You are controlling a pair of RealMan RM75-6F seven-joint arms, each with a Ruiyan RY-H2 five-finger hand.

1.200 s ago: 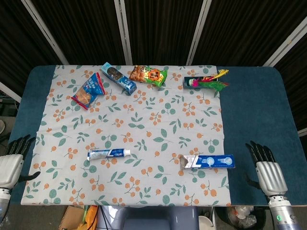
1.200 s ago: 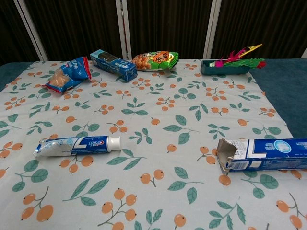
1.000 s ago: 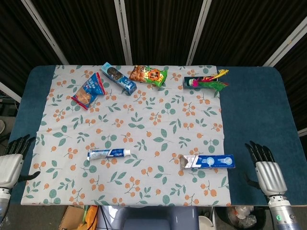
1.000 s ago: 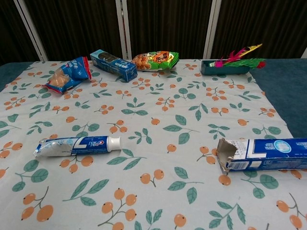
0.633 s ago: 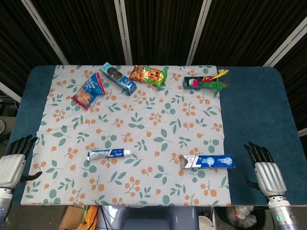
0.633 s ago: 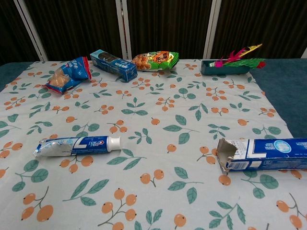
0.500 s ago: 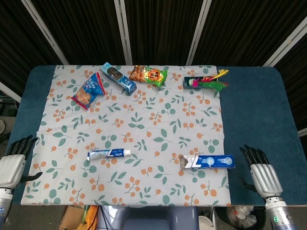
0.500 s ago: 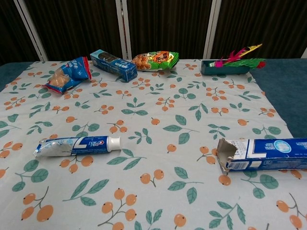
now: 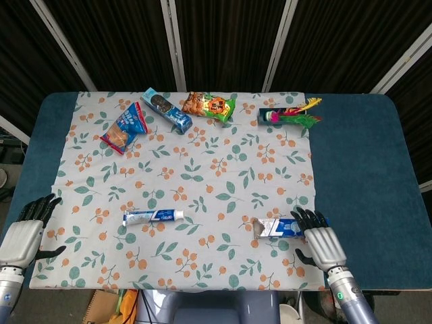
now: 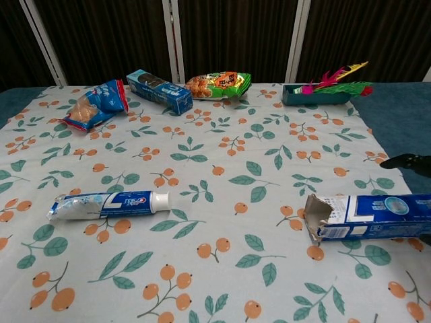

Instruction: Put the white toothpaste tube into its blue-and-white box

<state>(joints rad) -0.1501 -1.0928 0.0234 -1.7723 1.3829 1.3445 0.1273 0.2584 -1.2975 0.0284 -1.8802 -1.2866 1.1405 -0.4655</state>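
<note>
Since the earlier frames the right hand (image 9: 322, 241) has swung in from the bare blue table at the 4 o'clock edge and now hangs over the far end of the blue-and-white box (image 9: 280, 228), its dark fingers (image 9: 309, 217) spread above the carton; a fingertip just enters the chest view at the 3 o'clock border. It grasps nothing, fingers apart. The left hand (image 9: 23, 233) has crept slightly inward at the 8 o'clock corner and is likewise released, fingers splayed, well apart from everything.

Both task things are untouched. On the floral cloth (image 9: 202, 169), the white toothpaste tube (image 9: 153, 216) lies flat at about 7 o'clock, cap pointing toward 3 o'clock. Its box lies at about 5 o'clock, well apart from the tube, with its torn-open flaps (image 10: 316, 215) facing 9 o'clock, toward the cap.

The step in hand looks like securing the box. To do it well, the right hand should settle on the closed end, away from the mouth, and grip the long sides lightly: thin card would likely crush and narrow the opening under a hard squeeze. Keeping the mouth turned toward 9 o'clock suits the tube's lie, so the left hand can take the tube by its crimped tail and feed it in cap first. The ragged flaps may snag the cap, so a slight lift of the open end should help.
</note>
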